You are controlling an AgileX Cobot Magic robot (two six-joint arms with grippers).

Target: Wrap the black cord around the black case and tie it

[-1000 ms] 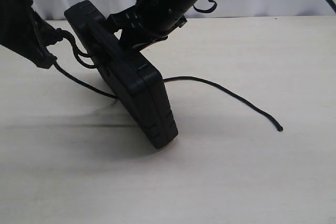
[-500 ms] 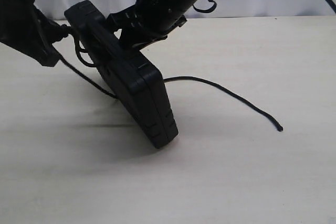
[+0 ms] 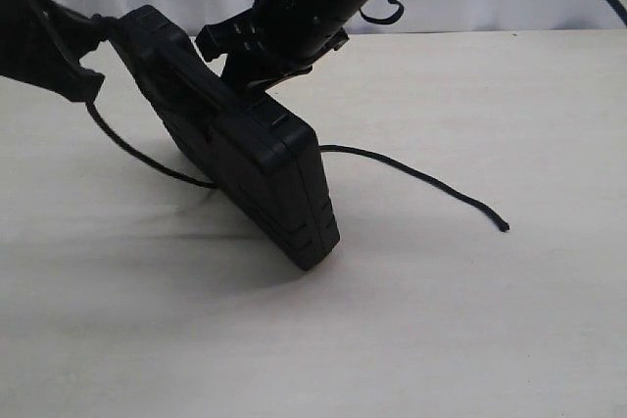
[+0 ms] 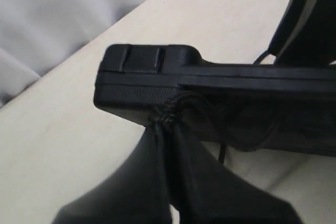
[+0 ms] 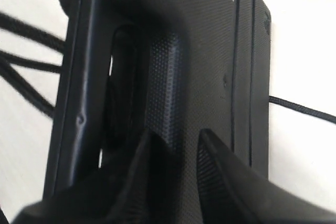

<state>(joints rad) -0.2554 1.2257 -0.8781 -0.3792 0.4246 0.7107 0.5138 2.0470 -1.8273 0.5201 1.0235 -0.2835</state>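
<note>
The case (image 3: 240, 149) stands tilted on the worktop (image 3: 441, 320). Its low end rests on the surface toward the front, and its high end is raised toward the back left. The right claw (image 5: 178, 141) reaches in from behind and above and clamps the case on the ridge beside the handle slot. The left claw (image 4: 166, 129) sits at the left, at the raised end, pinching the cord (image 3: 411, 171) there. The cord hangs down to the worktop, passes behind the case and trails out to the right, its free end well apart from the case.
</note>
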